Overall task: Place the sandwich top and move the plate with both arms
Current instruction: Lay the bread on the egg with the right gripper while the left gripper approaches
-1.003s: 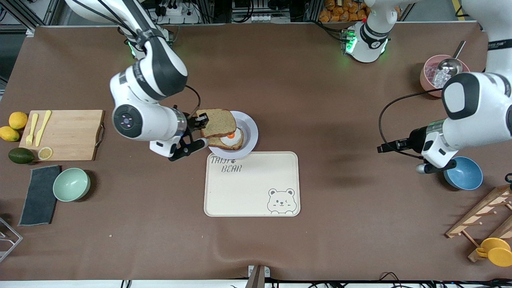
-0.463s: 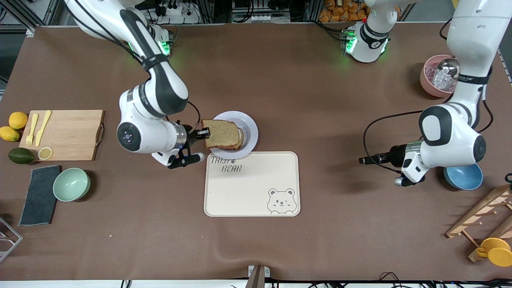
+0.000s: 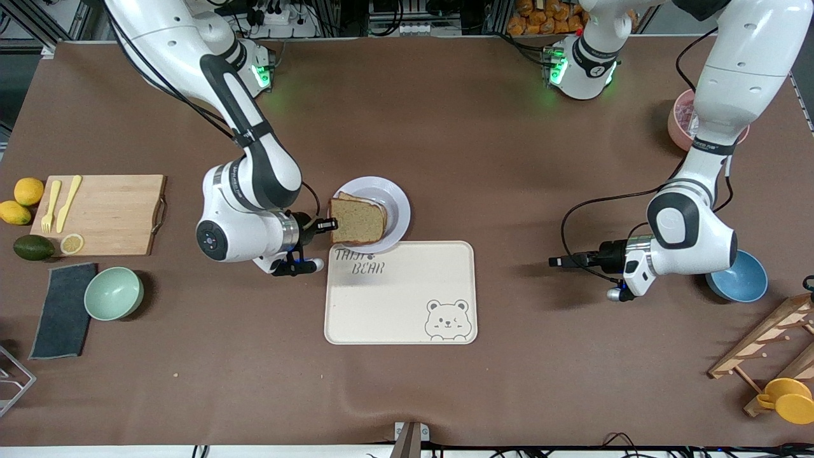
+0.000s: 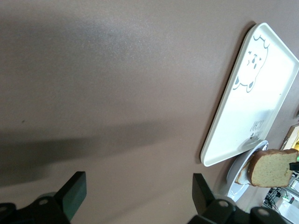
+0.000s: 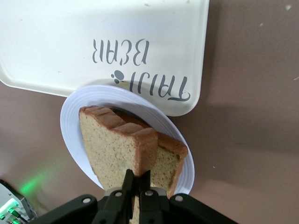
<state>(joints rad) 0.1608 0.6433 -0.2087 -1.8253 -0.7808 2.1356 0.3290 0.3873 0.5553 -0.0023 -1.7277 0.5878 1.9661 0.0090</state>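
Note:
The sandwich top [image 3: 359, 221] lies over the lower bread slice on the plate [image 3: 395, 202]; the egg is hidden under it. My right gripper [image 3: 329, 224] is shut on the sandwich top's crust edge, at the plate's rim toward the right arm's end. The right wrist view shows the sandwich top [image 5: 114, 147] pinched by my right gripper [image 5: 135, 179], the lower slice [image 5: 172, 161] and the plate [image 5: 70, 126]. My left gripper [image 3: 559, 261] is open and empty over bare table between the tray and the blue bowl; the left wrist view shows it [image 4: 138, 189] over brown mat.
The cream bear tray [image 3: 400, 299] lies against the plate's nearer rim. A blue bowl [image 3: 738, 277] and pink bowl [image 3: 679, 124] are at the left arm's end. A cutting board [image 3: 105, 213], lemons, avocado and green bowl [image 3: 113, 292] are at the right arm's end.
My right gripper has lowered the sandwich top onto the egg slice, covering the egg. My left arm has swung in toward the tray.

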